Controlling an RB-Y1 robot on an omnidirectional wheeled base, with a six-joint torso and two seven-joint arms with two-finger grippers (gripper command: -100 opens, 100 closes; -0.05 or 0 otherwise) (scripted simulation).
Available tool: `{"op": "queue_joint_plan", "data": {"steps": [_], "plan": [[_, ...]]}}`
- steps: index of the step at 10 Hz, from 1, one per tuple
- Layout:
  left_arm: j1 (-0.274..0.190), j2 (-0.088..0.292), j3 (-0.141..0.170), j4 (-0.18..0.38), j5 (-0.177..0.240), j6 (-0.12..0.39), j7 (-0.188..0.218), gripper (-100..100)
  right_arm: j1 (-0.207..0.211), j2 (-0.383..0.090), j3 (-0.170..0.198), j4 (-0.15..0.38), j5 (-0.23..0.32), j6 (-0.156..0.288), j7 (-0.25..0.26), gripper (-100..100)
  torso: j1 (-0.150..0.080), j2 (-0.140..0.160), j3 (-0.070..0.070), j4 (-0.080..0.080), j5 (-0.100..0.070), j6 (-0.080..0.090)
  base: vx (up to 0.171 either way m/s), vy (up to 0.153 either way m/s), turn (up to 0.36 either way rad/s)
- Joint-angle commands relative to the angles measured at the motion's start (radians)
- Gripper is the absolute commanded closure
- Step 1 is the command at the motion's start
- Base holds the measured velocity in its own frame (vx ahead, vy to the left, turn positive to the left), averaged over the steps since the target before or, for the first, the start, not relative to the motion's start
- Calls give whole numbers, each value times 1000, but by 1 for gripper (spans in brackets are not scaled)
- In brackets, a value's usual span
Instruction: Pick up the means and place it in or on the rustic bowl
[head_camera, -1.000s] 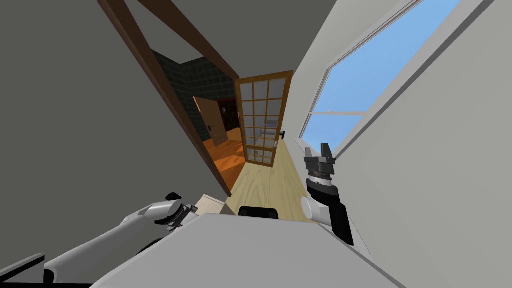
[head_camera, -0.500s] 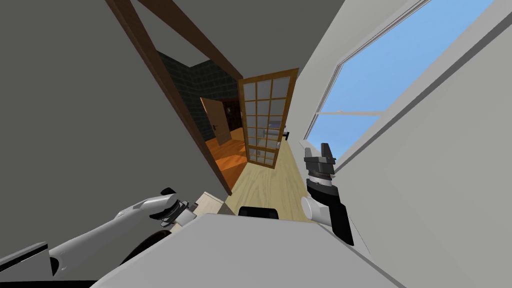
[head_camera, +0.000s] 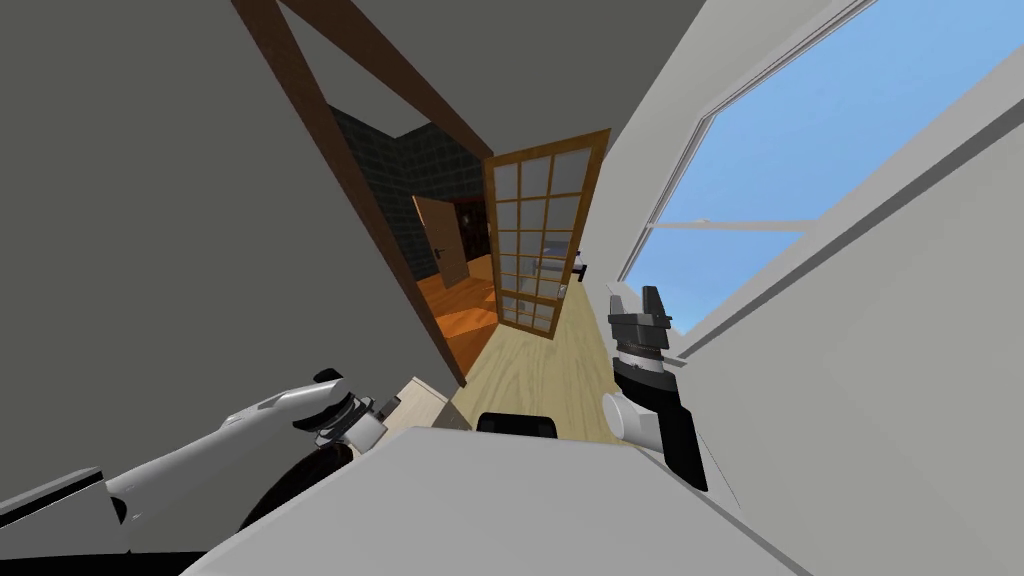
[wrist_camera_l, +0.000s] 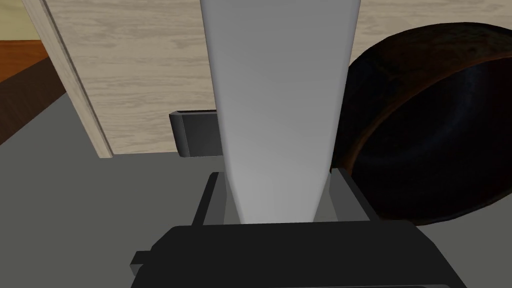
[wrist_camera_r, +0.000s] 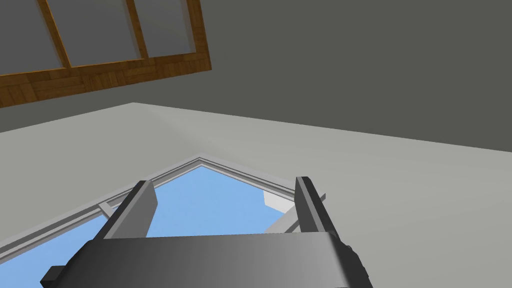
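L fingers (wrist_camera_l: 345, 192) grip the grey thing (wrist_camera_l: 280, 100), just beside the dark bowl (wrist_camera_l: 430, 130) on the table (wrist_camera_l: 145, 75). Pick-up looks done; putting it in the bowl isn't. R fingers (wrist_camera_r: 307, 200) wide, empty.

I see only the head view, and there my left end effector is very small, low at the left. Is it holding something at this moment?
Observer: Yes. In the left wrist view the left end effector is shut on a long light grey piece.
Operator: Where is the bowl from it?
Observer: A dark bowl sits close beside the piece. As far as the piece shows, it is outside the bowl.
Operator: And my right end effector?
Observer: The right end effector is open, with nothing between its fingers.
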Motion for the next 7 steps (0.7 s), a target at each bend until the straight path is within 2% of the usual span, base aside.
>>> {"op": "queue_joint_plan", "data": {"steps": [1, 4, 5, 7], "plan": [[-3, 5, 2, 7, 12, 11, -32, 100, 0, 0, 0, 0, 0, 0, 0, 0, 0, 0, 0, 0, 0, 0, -4, -29, 49], [-31, 21, 1, 52, 68, 54, -122, 100, 0, 0, 0, 0, 0, 0, 0, 0, 2, 1, 0, 0, 1, 0, -8, -12, 127], [-31, 21, 1, 52, 68, 54, -132, 100, 0, 0, 0, 0, 0, 0, 0, 0, 2, 1, 1, 0, 1, 1, -8, -4, 53], [-49, 33, -1, 79, 106, 81, -193, 100, 0, 0, 0, 0, 0, 0, 0, 0, 3, 1, 1, 1, 1, 2, -6, 8, 95]]}}
